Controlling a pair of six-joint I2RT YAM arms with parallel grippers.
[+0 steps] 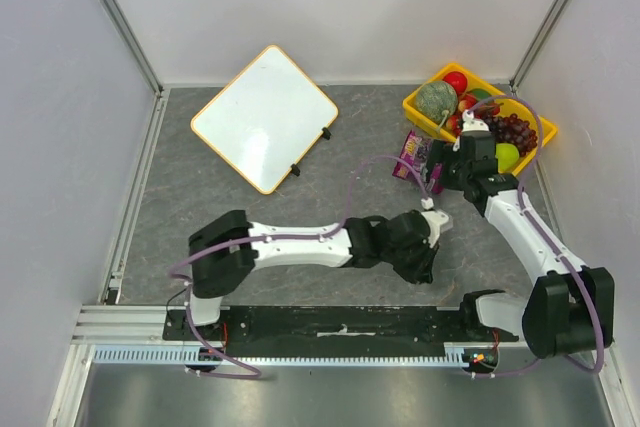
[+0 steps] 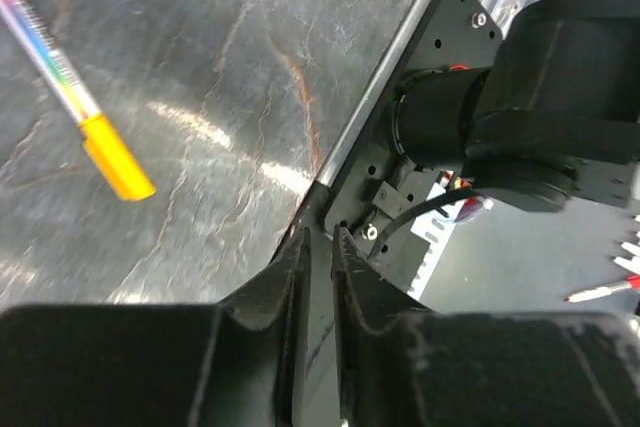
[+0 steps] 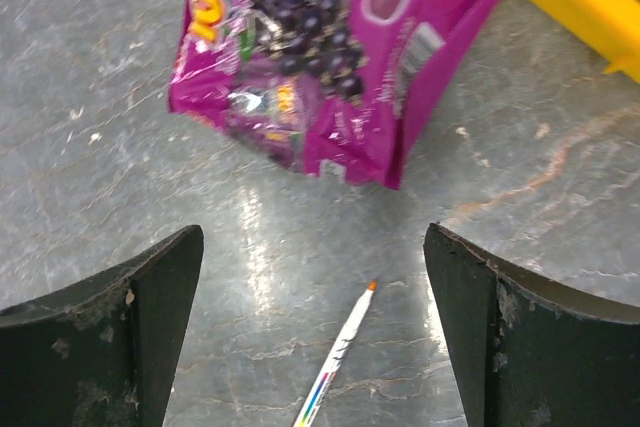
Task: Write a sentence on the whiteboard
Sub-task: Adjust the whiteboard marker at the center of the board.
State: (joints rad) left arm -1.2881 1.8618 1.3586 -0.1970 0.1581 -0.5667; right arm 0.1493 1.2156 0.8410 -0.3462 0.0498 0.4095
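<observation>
Nearest the bases, the left gripper [image 2: 320, 244] hangs low over the grey stone-patterned table [image 1: 330, 187], its 2 fingers clenched almost together with nothing between them. A marker [image 2: 75, 97] with an orange cap lies on the table just beyond it. The right gripper [image 3: 312, 237] hovers over that marker, jaws spread wide and empty. Past its fingers lies a pink snack bag [image 3: 330, 57], beside a yellow bin [image 1: 425, 112] of fruit at the far right. The whiteboard [image 1: 265, 117] lies flat at the far left, well apart from both arms. It sits diamond-wise, face plain white, with 2 black clips on its near-right edge.
</observation>
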